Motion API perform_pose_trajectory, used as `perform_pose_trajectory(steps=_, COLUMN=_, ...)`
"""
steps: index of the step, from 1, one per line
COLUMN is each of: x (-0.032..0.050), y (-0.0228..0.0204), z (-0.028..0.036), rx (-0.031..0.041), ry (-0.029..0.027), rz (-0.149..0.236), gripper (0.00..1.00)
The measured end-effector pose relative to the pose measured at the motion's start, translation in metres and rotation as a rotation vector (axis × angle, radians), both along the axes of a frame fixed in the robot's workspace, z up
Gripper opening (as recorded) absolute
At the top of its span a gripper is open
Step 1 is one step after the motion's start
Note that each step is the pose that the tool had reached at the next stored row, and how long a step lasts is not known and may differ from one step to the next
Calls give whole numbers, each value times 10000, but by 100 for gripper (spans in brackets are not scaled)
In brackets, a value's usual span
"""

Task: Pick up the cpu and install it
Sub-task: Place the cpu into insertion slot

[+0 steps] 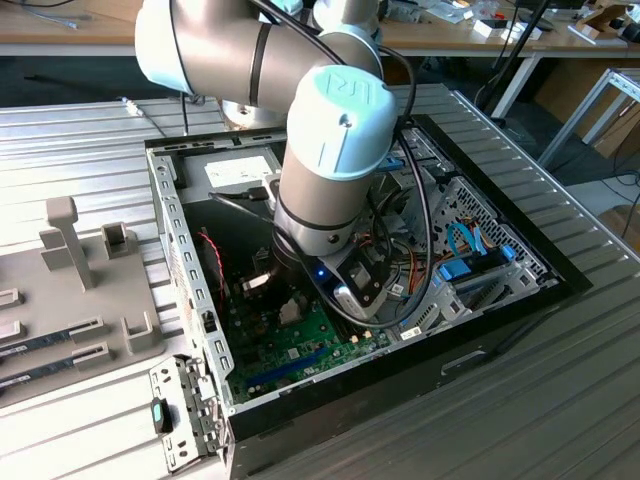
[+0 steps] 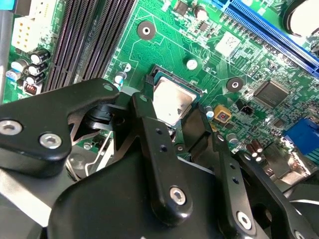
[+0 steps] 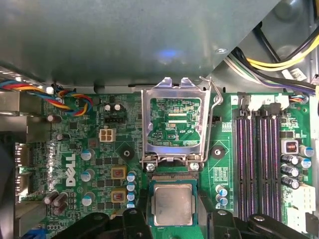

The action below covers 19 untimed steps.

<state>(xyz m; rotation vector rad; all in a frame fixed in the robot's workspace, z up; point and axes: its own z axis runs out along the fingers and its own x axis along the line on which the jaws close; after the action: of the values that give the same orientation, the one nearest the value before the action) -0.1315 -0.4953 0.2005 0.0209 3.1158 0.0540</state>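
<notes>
The cpu [image 3: 173,204], a small square chip with a silvery top plate and green edge, hangs just over the motherboard's socket [image 3: 172,178], whose row of contacts shows along one side. My gripper [image 3: 173,213] is shut on it, one black finger against each of two opposite sides. In the second wrist view the cpu [image 2: 172,99] hangs over the black socket frame between the fingers [image 2: 149,124] of the gripper [image 2: 172,119]. In the exterior view the arm's wrist [image 1: 335,150] reaches down into the open computer case [image 1: 185,270].
The socket's metal load plate [image 3: 172,124] stands flipped open beside the socket, its lever [image 3: 217,99] raised. Dark memory slots [image 3: 259,159], capacitors and coloured cables [image 3: 70,99] crowd the board. A grey fixture with memory sticks [image 1: 60,340] lies at the exterior view's left.
</notes>
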Motion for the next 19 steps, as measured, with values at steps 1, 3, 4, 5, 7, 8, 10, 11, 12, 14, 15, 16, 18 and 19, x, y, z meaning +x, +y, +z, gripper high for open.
perform_pose_trajectory(steps=1, x=1, y=3, z=-2, rx=1, ry=-1, rz=0, gripper=47)
perform_pose_trajectory(steps=3, x=4, y=13, z=-3, rx=2, ry=-1, rz=1, gripper=47)
perform_pose_trajectory(steps=4, x=5, y=16, z=-4, rx=3, ry=-1, rz=1, gripper=47)
perform_pose_trajectory(steps=5, x=8, y=18, z=-3, rx=2, ry=-1, rz=0, gripper=47)
perform_pose_trajectory(steps=7, x=10, y=19, z=-3, rx=14, ry=-1, rz=1, gripper=47)
perform_pose_trajectory(steps=8, x=10, y=19, z=-3, rx=36, ry=-1, rz=2, gripper=47)
perform_pose_trajectory(steps=10, x=11, y=19, z=-2, rx=77, ry=0, rz=5, gripper=47)
perform_pose_trajectory(steps=11, x=11, y=18, z=-3, rx=89, ry=-1, rz=8, gripper=47)
perform_pose_trajectory(steps=12, x=11, y=18, z=-2, rx=97, ry=-1, rz=15, gripper=47)
perform_pose_trajectory(steps=14, x=11, y=17, z=-2, rx=102, ry=-1, rz=41, gripper=47)
perform_pose_trajectory(steps=15, x=14, y=17, z=-2, rx=103, ry=-1, rz=100, gripper=47)
perform_pose_trajectory(steps=16, x=15, y=16, z=-2, rx=102, ry=0, rz=137, gripper=47)
perform_pose_trajectory(steps=18, x=18, y=17, z=-3, rx=102, ry=0, rz=164, gripper=47)
perform_pose_trajectory(steps=19, x=20, y=17, z=-4, rx=101, ry=1, rz=166, gripper=47)
